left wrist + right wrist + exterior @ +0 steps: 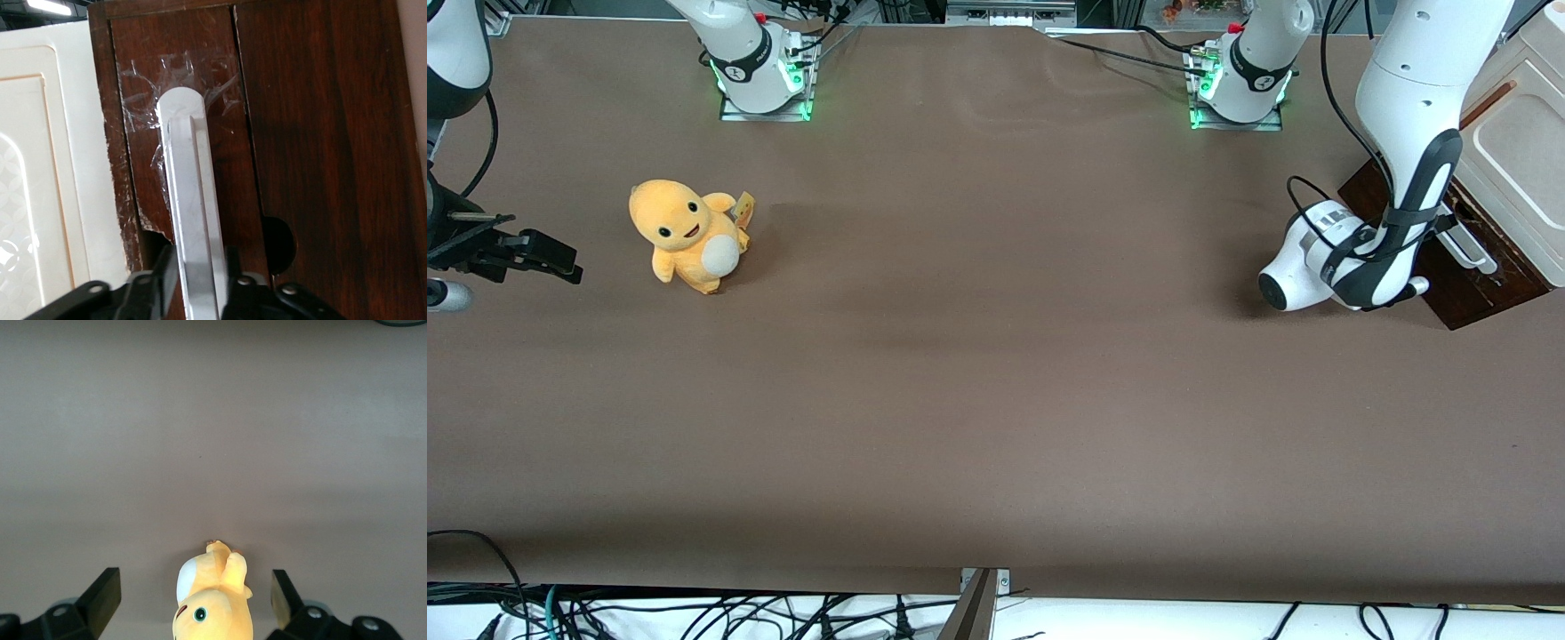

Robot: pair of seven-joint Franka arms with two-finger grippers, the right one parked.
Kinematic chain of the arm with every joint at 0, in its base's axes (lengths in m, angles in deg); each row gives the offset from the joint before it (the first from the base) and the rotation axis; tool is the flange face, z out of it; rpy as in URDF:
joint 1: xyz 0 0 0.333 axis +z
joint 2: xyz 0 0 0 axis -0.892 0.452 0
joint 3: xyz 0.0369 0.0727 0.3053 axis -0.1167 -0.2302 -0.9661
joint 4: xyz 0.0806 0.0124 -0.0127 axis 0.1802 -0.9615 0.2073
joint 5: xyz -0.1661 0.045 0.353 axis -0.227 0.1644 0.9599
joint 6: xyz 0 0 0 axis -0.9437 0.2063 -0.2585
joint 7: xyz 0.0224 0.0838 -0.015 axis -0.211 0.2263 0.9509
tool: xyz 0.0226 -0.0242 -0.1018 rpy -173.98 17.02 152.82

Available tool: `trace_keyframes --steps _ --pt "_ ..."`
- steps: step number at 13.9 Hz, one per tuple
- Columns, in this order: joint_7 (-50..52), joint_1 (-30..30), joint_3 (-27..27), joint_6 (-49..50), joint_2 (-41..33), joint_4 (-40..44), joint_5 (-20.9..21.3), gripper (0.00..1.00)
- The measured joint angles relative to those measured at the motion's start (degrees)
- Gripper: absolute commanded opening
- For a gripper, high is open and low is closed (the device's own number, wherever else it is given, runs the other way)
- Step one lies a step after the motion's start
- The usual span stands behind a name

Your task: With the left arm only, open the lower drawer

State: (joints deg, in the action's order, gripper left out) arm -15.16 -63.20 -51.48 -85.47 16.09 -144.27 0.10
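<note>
Gripper of my left arm: black, two-fingered, set astride the long white bar handle of the lower drawer. One finger sits at 9 o'clock of the bar, the other at 3 o'clock, both pressed against its sides, so I log the gripper as clenched on the handle.

Handle: smooth, matte white, a straight bar with a rounded end and a raised ridge along its length. Clear, crinkled tape glints on the wood around that rounded end.

Drawer front: dark brown wood with a glossy finish and visible grain. One edge is chipped and scuffed pale. A thin vertical seam separates it from the adjoining dark wood panel. A dark rounded shadow lies on the wood just beside the finger at 3 o'clock.

Cream panel: smooth, with a thin brownish outline and a faint embossed pattern, flush against the chipped edge of the drawer.

Front view: the cabinet stands at the working arm's end of the desk, roughly 3 o'clock from the desk's centre. My white wrist block is low in front of the drawer's dark face and partly hides the gripper. Desk surface is a flat, matte brown sheet.

An orange plush toy with a pale belly sits toward the parked arm's end, well apart from the drawer.
</note>
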Motion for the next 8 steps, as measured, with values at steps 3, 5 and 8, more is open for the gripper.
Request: trace_keyframes --steps 3,5,8 --pt "0.2 -0.3 0.0 0.0 0.0 0.0 0.0 0.18" --pt "1.1 -0.4 0.0 0.1 0.0 0.0 -0.1 0.11" --pt "2.1 -0.3 0.0 0.2 0.0 0.0 -0.1 0.05"
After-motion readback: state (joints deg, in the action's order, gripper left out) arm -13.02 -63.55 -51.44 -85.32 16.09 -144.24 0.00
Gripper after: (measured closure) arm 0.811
